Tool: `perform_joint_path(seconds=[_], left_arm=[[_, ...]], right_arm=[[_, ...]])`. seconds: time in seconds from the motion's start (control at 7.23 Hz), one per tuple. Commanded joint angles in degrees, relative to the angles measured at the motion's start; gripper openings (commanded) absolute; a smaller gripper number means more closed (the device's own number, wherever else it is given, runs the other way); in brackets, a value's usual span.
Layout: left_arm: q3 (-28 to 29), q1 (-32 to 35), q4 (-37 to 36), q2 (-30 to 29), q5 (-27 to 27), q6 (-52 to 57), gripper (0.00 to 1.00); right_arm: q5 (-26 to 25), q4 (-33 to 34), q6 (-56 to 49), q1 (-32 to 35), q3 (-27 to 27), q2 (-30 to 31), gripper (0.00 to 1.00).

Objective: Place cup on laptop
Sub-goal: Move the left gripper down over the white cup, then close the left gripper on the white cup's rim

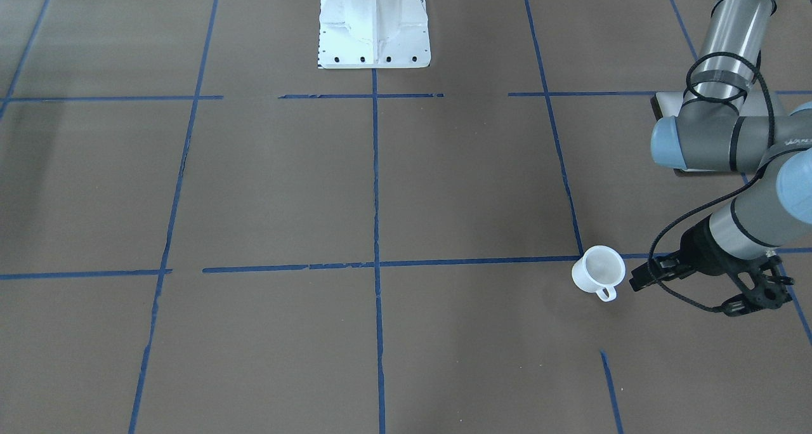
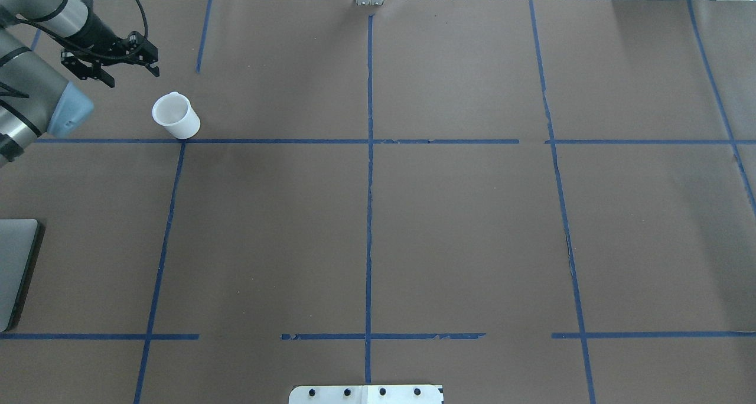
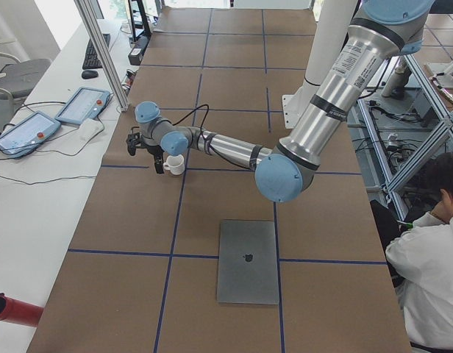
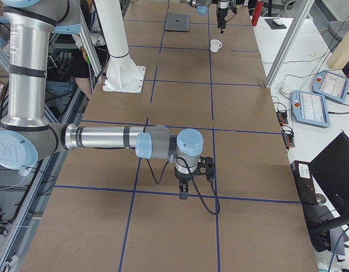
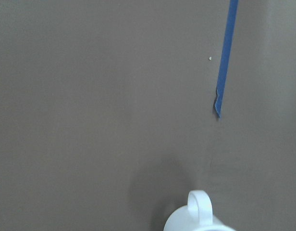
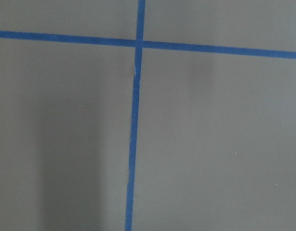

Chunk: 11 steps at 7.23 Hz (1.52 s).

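**A:** Any brand or writing to read?

**B:** Only a black apple logo point(image 3: 248, 257), mid-lid on the laptop point(image 3: 245, 283). Some lettering point(image 3: 353, 55) on the left arm too, but too small to read.

**A:** Cup?

**B:** Upright on the table point(image 1: 285, 186), white, at a crossing of blue tape point(image 1: 444, 262). Just to the right of the left gripper point(image 1: 680, 297) and a touch nearer the robot.

**A:** Touching?

**B:** No. Just beside one fingertip point(image 1: 636, 283), with a sliver of table between. Outside the gap, not within it. Handle turned away from the robot; only that loop and a bit of rim at the bottom edge of the left wrist view.

**A:** Fingers?

**B:** Spread wide, nothing between them.

**A:** Laptop, from that gripper?

**B:** Well apart, back toward the robot's side and out by the table's left end. Closed, flat, lid up. Well apart from the cup point(image 1: 598, 269) too.

**A:** Right gripper point(image 4: 186, 190)?

**B:** Far from cup and laptop, high over a tape line. Fingers spread wide.
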<state>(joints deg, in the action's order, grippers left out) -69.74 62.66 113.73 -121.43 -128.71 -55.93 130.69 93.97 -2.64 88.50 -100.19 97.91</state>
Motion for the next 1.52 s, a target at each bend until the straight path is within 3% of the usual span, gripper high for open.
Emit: perform_joint_path(seconds=[0.0,0.28,0.83,0.97,1.38], left_arm=[[4.08,-4.18,2.03,-2.14,1.53,-5.22,1.0],[4.17,-6.48,2.11,-2.68,5.65,-7.26,0.96],[4.35,-6.58,2.2,-2.76,5.84,-7.09,0.34],[4.35,-6.67,2.2,-2.76,5.84,-6.66,0.0],[4.08,-6.58,2.2,-2.94,7.42,-6.39,0.0]], right_arm=[[0.01,-0.02,0.0,0.0,0.0,0.0,1.0],[0.01,-0.02,0.0,0.0,0.0,0.0,1.0],[0.01,0.07,0.0,0.0,0.0,0.0,1.0],[0.01,-0.02,0.0,0.0,0.0,0.0,1.0],[0.01,-0.02,0.0,0.0,0.0,0.0,1.0]])
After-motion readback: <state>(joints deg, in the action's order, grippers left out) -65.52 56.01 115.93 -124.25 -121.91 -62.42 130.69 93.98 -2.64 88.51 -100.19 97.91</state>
